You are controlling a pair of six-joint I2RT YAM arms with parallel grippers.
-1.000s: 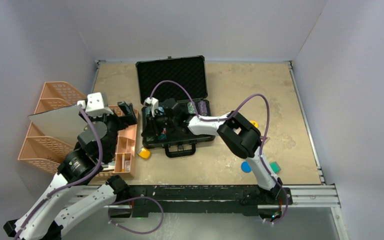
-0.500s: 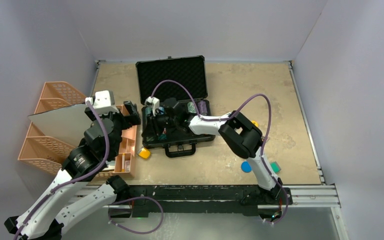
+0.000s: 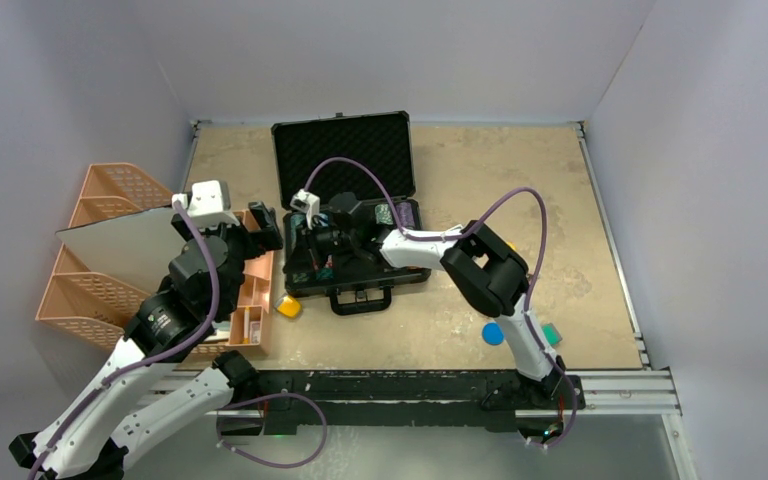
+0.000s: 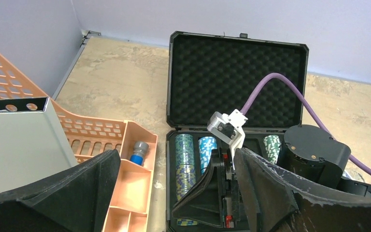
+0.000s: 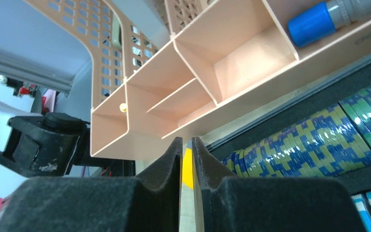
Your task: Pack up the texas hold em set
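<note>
The black briefcase [image 3: 360, 262] of the texas hold em set lies open at the table's middle, its foam-lined lid [image 4: 236, 77] laid flat behind. Rows of poker chips [image 4: 186, 164] fill its left slots; a green row [image 4: 272, 145] lies further right. My right gripper [image 3: 318, 250] reaches down into the case's left half. Its jaws stand shut to a thin slit [image 5: 186, 142] beside the blue-and-yellow chips [image 5: 309, 145], and I make out nothing held. My left gripper [image 3: 260, 228] hovers wide open [image 4: 174, 159] at the case's left edge, empty.
A peach compartment tray [image 3: 250, 300] lies against the case's left side, with a blue-and-grey cylinder [image 4: 137, 152] in it. Peach baskets [image 3: 100, 250] and a grey panel [image 3: 120, 245] stand further left. A yellow block [image 3: 288, 306], blue disc [image 3: 492, 333] and green block [image 3: 551, 335] lie near the front.
My left gripper has barely moved, still at the case's left edge. The right gripper's jaws have drawn closer together inside the case.
</note>
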